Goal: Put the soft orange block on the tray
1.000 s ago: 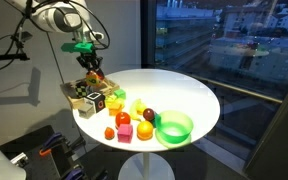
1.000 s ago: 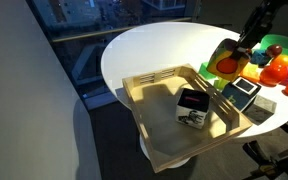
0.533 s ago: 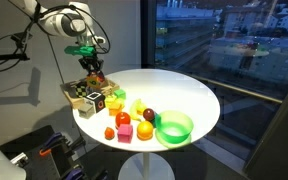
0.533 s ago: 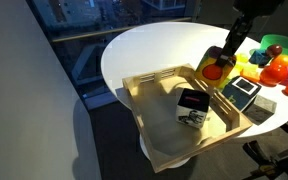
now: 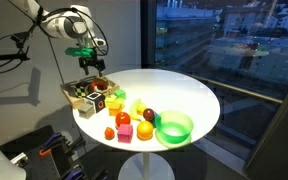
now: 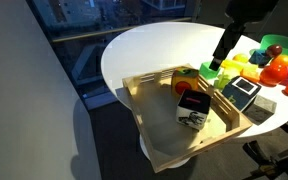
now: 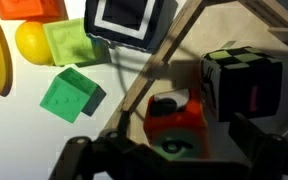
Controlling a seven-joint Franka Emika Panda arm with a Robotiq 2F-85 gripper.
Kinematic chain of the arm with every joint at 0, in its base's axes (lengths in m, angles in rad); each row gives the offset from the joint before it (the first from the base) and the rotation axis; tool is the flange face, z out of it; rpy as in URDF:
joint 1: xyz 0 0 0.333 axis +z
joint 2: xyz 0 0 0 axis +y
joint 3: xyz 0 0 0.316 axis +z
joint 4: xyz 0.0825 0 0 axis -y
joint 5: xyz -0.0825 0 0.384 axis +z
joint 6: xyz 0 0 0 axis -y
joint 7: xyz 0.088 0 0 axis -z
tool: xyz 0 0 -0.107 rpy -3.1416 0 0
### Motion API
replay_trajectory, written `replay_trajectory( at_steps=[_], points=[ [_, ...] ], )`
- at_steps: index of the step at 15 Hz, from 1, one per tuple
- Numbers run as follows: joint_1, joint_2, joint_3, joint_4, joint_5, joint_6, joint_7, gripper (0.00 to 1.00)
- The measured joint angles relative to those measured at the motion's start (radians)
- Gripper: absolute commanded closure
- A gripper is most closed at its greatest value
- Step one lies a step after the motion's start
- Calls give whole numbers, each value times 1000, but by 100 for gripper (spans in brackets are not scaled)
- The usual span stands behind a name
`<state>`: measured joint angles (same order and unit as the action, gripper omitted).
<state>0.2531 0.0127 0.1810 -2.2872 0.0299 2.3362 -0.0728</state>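
The soft orange block lies inside the wooden tray, close to a black cube. In the wrist view the block sits on the tray floor just inside the rim, below and between my spread fingers. My gripper hangs open above the tray's far side, clear of the block, with nothing in it. In an exterior view the gripper is over the tray, with the block under it.
A black-and-white box and a green block lie just outside the tray rim. Toy fruits and blocks and a green bowl fill the near half of the round white table. The tray overhangs the table edge.
The gripper went from shut on the orange block to open. The block dropped from the jaws into the tray, and the gripper now stands above it.
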Motion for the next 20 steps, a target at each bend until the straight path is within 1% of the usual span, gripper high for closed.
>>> replay_trajectory(
  at_steps=[6,13,20],
  points=[
    [-5,2,0,8,0,-29,14,0],
    [-51,-28,-9,17,2,-151,42,0],
    [-110,-86,-51,18,2,-267,42,0]
  ],
)
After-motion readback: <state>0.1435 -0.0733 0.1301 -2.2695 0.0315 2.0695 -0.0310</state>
